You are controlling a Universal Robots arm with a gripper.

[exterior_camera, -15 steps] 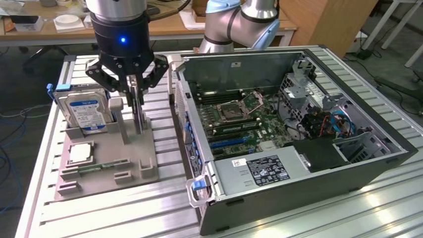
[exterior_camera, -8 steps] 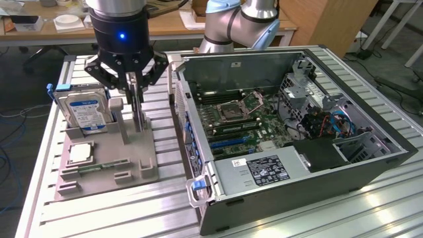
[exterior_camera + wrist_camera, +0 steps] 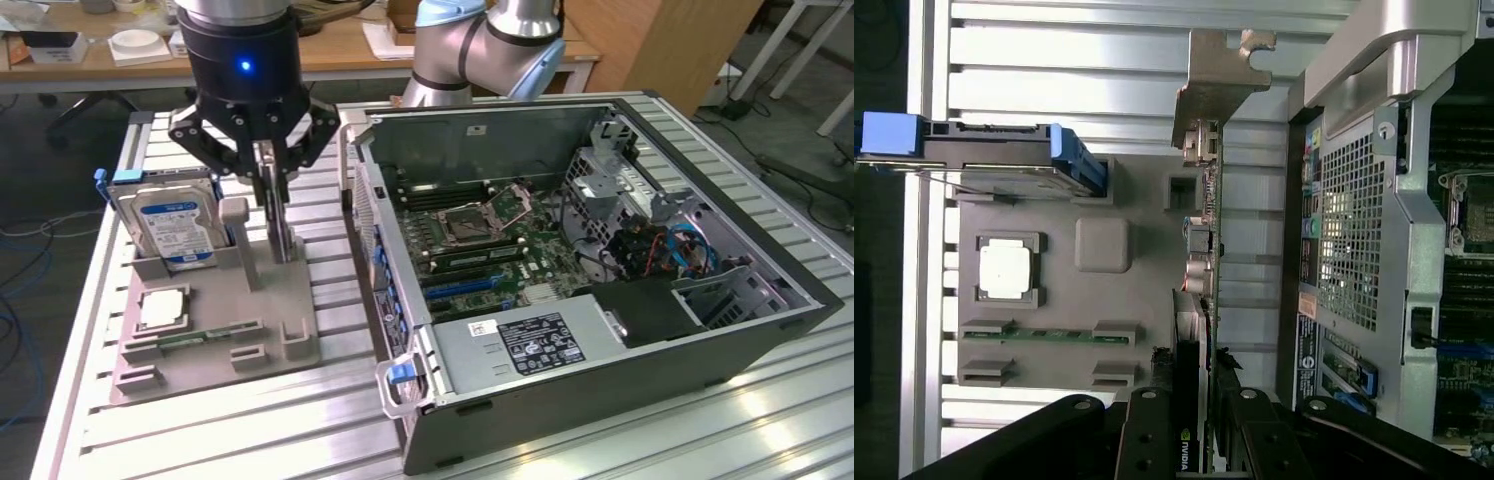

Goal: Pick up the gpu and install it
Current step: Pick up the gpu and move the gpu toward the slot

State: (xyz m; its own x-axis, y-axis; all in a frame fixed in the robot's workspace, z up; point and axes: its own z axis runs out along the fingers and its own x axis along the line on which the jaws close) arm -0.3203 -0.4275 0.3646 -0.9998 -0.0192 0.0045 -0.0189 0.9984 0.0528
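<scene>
The gripper [image 3: 275, 188] hangs over the grey tray [image 3: 287, 340] on the exterior view's left. Its dark fingers [image 3: 1146, 440] are drawn in narrow against the two faces of the gpu [image 3: 282, 235], so we read it as clamped on the card. The gpu stands upright on its edge in a slot of the tray, its lower end seated there. In the wrist view we see it edge-on, with its silvery bracket [image 3: 1219, 75] at the end away from the fingers.

Going from the exterior view's left, we first meet the hard drive [image 3: 167, 225]. It has a blue-white label and leans upright in its own slot at the tray's far corner. Nearer the camera a square processor [image 3: 163, 308] lies flat in a recess. Just beside that, a narrow green memory stick [image 3: 207, 335] lies between small blocks. The gpu and the gripper come next, at the tray's edge toward the case. The tray rests on the slatted aluminium worktop [image 3: 240, 430].

To the exterior view's right lies the open computer case [image 3: 747, 330], close beside the tray. Inside it we see the green motherboard [image 3: 501, 245] with an open processor socket, and a grey power supply [image 3: 534, 345] along the near side.
</scene>
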